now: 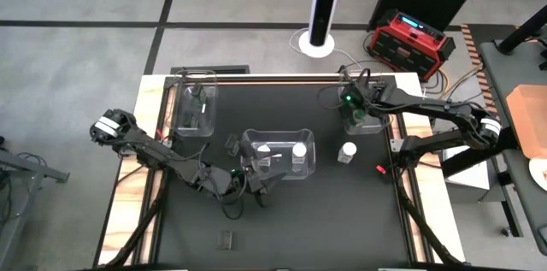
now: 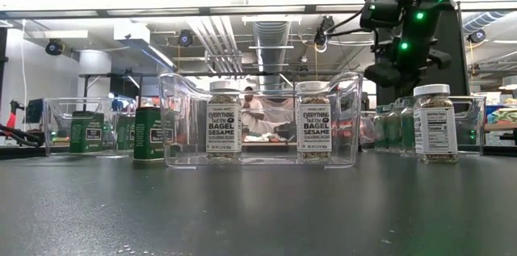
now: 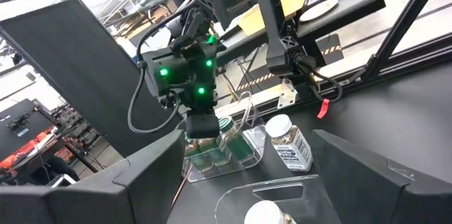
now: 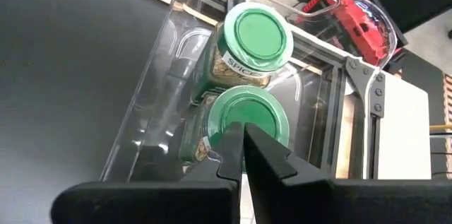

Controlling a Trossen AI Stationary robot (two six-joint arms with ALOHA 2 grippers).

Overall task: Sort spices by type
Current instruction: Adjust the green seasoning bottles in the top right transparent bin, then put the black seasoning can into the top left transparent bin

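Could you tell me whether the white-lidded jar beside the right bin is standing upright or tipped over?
Upright: the white-lidded jar stands on its base outside the bins, lid on top, label reading level.

Nearly bare dark tabletop [image 1: 342, 220] at the front, middle bin [image 1: 279, 153] crowded by left gripper [image 1: 256, 173], loose white-lidded jar [image 1: 347, 152] beside it, far-right bin [image 1: 359, 117] partly full.

My right gripper [image 4: 244, 155] hangs over two jars [image 4: 247, 121] in the far-right bin [image 4: 152, 97]; two sesame jars [image 2: 224, 119] stand in the centre bin [image 2: 182, 102].
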